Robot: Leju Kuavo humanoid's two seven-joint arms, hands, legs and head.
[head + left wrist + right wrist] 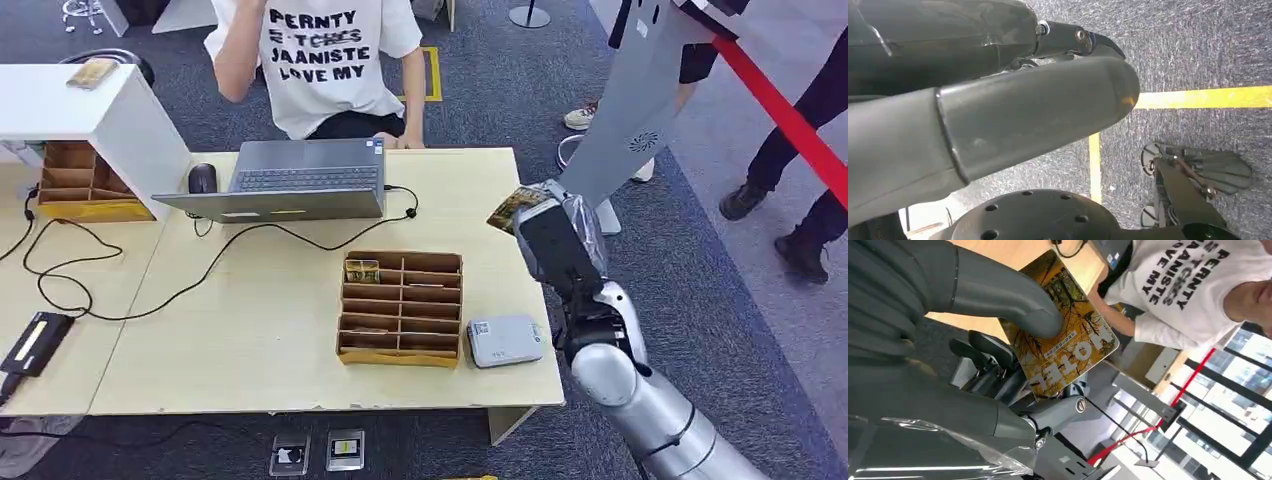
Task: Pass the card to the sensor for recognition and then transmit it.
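Right wrist view, card pinched between right hand thumb and fingers.

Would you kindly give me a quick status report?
Right hand raised, holding hotel card. Left hand low over the floor, empty. Card reader on table, unobstructed.

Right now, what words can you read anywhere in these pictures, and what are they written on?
"HOTEL": on the yellow card that the right hand holds, seen upside down in the right wrist view.
"PERNTY / E-TCHES / JAANISTE / LOVE MY": on the person's white T-shirt; the second line is struck through and hard to read.
Small print line on the card: too small to read.
Label on the grey sensor box: a code mark, too small to read.
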